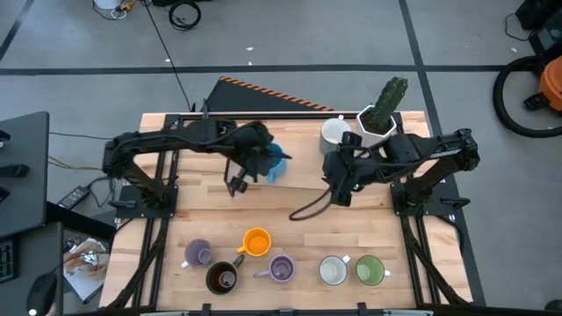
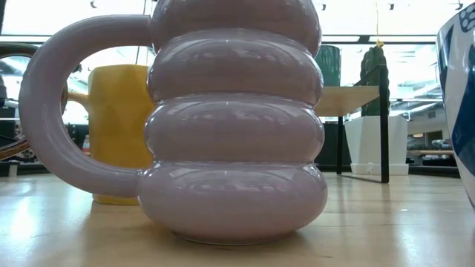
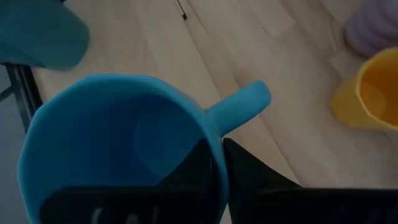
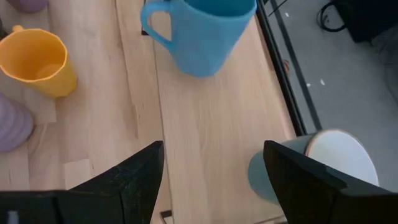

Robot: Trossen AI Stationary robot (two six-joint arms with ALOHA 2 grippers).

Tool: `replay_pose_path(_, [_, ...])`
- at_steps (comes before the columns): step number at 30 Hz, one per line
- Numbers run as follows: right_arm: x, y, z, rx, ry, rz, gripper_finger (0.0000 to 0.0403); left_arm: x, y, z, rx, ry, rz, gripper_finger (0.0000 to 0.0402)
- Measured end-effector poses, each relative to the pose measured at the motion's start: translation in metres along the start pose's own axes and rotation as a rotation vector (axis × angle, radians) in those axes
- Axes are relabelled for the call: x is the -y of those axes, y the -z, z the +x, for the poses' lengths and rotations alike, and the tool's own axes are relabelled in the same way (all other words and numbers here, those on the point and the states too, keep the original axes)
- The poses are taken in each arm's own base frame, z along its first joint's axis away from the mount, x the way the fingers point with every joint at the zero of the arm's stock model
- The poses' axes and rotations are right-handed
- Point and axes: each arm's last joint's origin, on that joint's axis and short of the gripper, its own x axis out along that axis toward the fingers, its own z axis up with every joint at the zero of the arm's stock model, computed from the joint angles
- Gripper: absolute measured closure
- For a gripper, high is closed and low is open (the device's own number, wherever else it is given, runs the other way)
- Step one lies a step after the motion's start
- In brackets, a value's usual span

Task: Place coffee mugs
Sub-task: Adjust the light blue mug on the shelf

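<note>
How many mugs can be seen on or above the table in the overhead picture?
8. Front row: lavender mug, brown mug, orange mug, second lavender mug, white mug, green mug. Blue mug in the left end effector. Another white mug beside the cactus pot.

Light: bright, even, from overhead.
Glare: pale window streaks on the lavender mug (image 2: pixel 234 122).
Blur: the blue mug (image 3: pixel 121 146) is soft up close.
Shadows: faint on the table (image 1: pixel 299 224).

the left arm reaches across the table's far middle with the left gripper (image 3: pixel 217 180) clamped shut on a mug rim, while the right arm extends inward, the right gripper (image 4: pixel 214 171) spread wide and holding nothing.
</note>
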Motion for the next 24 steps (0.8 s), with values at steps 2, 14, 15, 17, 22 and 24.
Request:
replay_pose_path(2, [-0.005, 0.004, -0.002, 0.004, 0.016, -0.005, 0.0122, -0.004, -0.009, 0.006, -0.001, 0.010, -0.007, 0.0372])
replay_pose_path(14, [-0.009, 0.049, -0.010, 0.069, 0.021, 0.071, 0.0128, -0.015, -0.049, 0.024, 0.022, 0.028, 0.060, 0.0372])
replay_pose_path(15, [-0.008, 0.053, -0.011, 0.081, 0.013, 0.085, 0.0129, -0.016, -0.051, 0.025, 0.027, 0.030, 0.071, 0.0372])
replay_pose_path(17, [-0.004, 0.059, -0.014, 0.096, 0.003, 0.108, 0.0131, -0.016, -0.052, 0.025, 0.044, 0.032, 0.091, 0.0372])
replay_pose_path(22, [0.006, 0.074, -0.023, 0.136, -0.024, 0.164, 0.0131, -0.018, -0.056, 0.028, 0.082, 0.005, 0.137, 0.0372])
replay_pose_path(24, [0.008, 0.078, -0.023, 0.144, -0.016, 0.169, 0.0131, -0.020, -0.059, 0.028, 0.120, -0.010, 0.146, 0.0372])
